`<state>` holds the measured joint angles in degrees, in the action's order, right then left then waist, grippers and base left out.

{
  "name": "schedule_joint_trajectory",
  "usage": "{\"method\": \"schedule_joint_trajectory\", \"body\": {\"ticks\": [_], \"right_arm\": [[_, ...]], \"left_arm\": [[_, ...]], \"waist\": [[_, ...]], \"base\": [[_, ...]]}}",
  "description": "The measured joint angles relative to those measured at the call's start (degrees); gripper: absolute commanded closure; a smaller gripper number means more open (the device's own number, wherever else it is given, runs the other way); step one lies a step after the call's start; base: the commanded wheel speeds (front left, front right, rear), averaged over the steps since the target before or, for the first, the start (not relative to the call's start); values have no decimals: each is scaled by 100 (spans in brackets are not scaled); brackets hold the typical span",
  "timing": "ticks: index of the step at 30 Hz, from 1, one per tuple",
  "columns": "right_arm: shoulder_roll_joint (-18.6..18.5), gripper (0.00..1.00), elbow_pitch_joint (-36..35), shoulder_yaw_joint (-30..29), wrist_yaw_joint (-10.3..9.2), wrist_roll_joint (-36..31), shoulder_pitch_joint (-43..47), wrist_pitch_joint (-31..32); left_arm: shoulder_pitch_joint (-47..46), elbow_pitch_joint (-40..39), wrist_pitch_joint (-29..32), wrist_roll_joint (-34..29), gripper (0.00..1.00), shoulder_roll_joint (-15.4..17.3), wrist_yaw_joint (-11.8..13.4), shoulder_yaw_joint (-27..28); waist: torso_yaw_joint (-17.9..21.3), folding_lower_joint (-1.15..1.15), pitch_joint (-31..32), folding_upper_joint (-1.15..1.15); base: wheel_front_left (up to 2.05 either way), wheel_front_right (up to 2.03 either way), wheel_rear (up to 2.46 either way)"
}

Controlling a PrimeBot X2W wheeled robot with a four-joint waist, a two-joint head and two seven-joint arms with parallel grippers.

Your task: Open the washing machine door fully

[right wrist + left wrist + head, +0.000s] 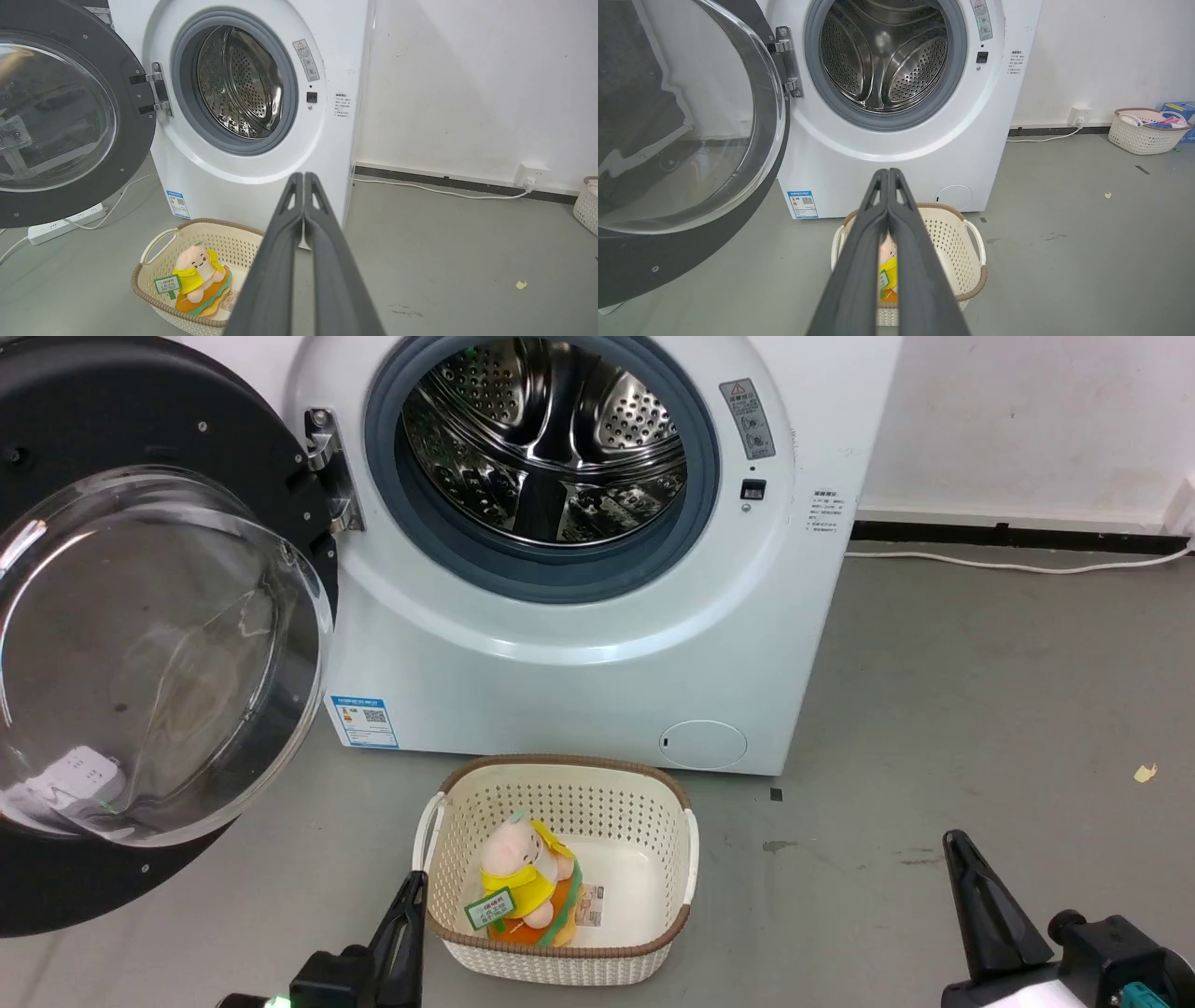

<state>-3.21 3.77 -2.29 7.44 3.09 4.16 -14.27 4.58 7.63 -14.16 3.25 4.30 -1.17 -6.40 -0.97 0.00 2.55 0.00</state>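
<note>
The door (159, 635) stood wide open
We saw it swung far out, up and left of our left pincer (411, 887). That pincer and our right pincer (954, 847) were pinched tight, holding nothing. We thought little was left to do.

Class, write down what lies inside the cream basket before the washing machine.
Inside the basket lies a plush toy in yellow, with a green tag, and a small printed label beside it. The basket floor beneath the toy is covered, so anything there cannot be seen.
</note>
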Motion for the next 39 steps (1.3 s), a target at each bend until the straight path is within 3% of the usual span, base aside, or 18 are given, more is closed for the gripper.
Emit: {"method": "schedule_joint_trajectory", "body": {"ticks": [39], "right_arm": [[0,100,-87,73,0,-62,-80,444]], "left_arm": [[-96,-223,441,-71,100,-23,7,190]], "waist": [[32,0,-82,0]], "base": [[0,0,0]]}}
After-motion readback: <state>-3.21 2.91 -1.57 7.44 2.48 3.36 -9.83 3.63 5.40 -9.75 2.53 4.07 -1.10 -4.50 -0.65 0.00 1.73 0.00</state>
